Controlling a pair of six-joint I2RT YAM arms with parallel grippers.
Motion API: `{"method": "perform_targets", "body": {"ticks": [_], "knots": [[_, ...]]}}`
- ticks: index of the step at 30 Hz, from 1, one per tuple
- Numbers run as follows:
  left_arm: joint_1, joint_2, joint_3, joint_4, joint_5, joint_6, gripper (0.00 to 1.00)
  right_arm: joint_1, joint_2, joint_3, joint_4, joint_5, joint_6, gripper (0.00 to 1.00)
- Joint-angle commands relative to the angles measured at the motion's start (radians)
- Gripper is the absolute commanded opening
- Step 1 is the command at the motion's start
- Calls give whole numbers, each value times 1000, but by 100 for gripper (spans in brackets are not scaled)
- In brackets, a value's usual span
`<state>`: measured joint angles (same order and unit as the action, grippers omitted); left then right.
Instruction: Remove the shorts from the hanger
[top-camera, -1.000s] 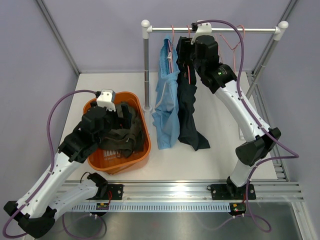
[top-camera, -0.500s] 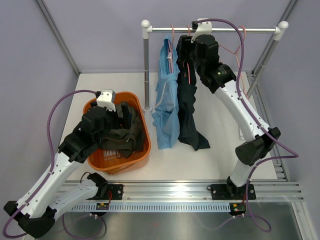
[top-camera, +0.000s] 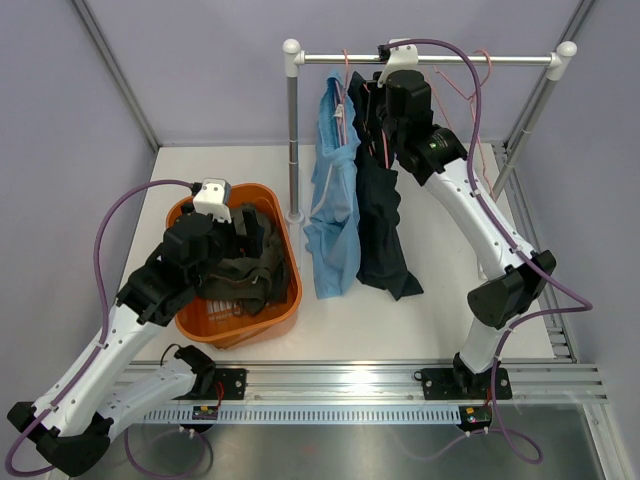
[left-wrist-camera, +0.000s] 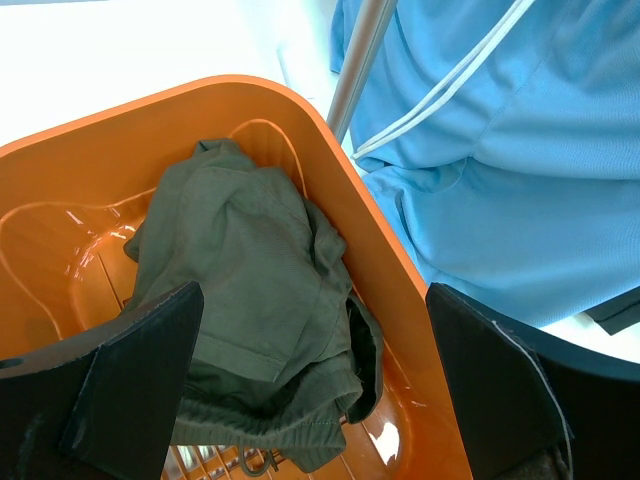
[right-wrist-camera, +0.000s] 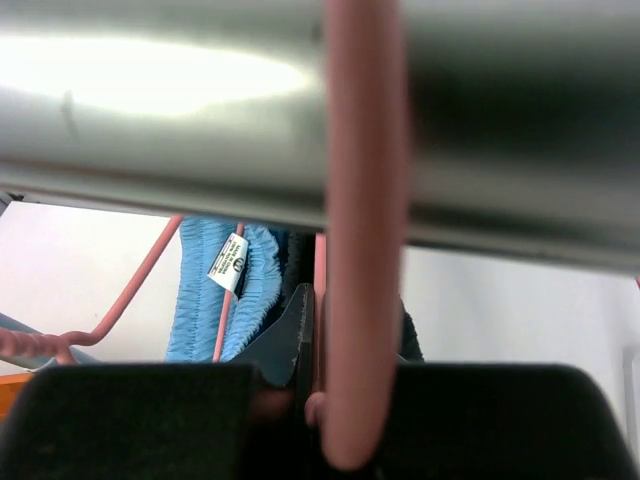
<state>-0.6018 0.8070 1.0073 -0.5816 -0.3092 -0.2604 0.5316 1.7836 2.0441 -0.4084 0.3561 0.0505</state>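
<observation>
R pincer (top-camera: 368, 103) nudged up-left at navy shorts (top-camera: 385, 220), grip unclear; L pincer (left-wrist-camera: 315, 372) apart.

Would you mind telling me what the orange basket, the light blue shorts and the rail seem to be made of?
Orange basket: likely glossy moulded plastic, with bright highlights. Light blue shorts: soft thin fabric, creased and seamed. Rail: apparently polished metal, silvery sheen.

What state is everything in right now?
basket: upright.
olive shorts: crumpled in basket.
blue shorts: hanging on rail.
navy shorts: hanging on rail.
left end effector: open, above basket.
right end effector: at hanger hook, grip unclear.
</observation>
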Motion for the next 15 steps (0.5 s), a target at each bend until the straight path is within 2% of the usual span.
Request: {"method": "perform_targets", "body": {"ticks": [1,15], "knots": [[4,-3,-3,48,18,-7,99,10,-21,41,31,21,-3,0],[4,4,-1,49,18,-5,99,13,-168,45,-6,80,-43,0]]}}
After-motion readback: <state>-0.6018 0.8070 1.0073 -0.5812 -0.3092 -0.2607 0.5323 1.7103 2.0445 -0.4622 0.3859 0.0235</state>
